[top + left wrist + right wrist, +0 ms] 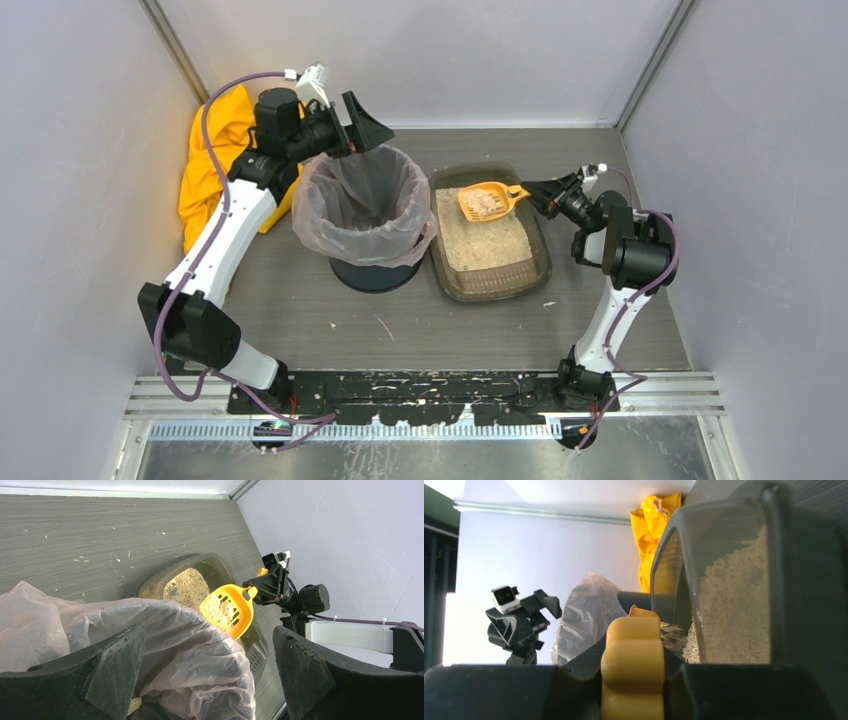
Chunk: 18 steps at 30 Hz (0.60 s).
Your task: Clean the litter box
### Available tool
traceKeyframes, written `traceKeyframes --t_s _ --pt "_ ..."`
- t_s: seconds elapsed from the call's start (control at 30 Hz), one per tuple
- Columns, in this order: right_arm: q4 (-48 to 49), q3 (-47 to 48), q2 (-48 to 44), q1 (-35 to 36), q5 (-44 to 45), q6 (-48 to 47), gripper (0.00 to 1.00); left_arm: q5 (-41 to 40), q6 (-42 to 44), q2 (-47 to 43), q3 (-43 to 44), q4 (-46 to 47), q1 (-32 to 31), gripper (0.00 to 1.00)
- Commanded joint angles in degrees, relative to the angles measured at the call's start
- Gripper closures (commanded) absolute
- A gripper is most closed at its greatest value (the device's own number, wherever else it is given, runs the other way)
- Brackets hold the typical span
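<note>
Right end effector (540,192) clamped on scoop (486,201) handle; scoop loaded, above litter box (541,263). Dump into bin (312,218) pending. Left end effector (360,125) apart, beside bin rim.

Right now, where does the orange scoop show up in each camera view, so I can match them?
Top external: scoop right of centre, over the far end of the litter box, held by the right end effector.
Left wrist: scoop centre-right, beyond the bin bag.
Right wrist: only its handle, bottom centre.
Shared landmark: the litter box, beside the scoop in all three.
</note>
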Motion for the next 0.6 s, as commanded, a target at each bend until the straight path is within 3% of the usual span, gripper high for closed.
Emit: traceKeyframes --t_s 0.0,0.07,0.23,0.4,0.57 --pt "4.4 2.4 0.6 2.0 0.0 0.9 0.99 1.1 -0.2 0.0 2.4 3.5 -0.3 0.03" --pt "4.3 2.0 0.2 2.3 0.6 0.4 0.99 1.3 -1.0 0.3 2.4 4.1 -0.3 0.03" --pt "4.4 -0.2 -0.2 -4.4 1.5 0.3 0.99 0.6 0.5 0.3 3.5 2.4 -0.5 0.03" --pt "4.4 1.6 1.3 1.4 0.8 0.3 0.99 1.1 -0.3 0.9 3.4 3.4 -0.5 0.03" --pt "4.4 0.3 0.8 -4.5 1.0 0.3 0.99 0.9 0.4 0.8 4.2 2.6 -0.7 0.03"
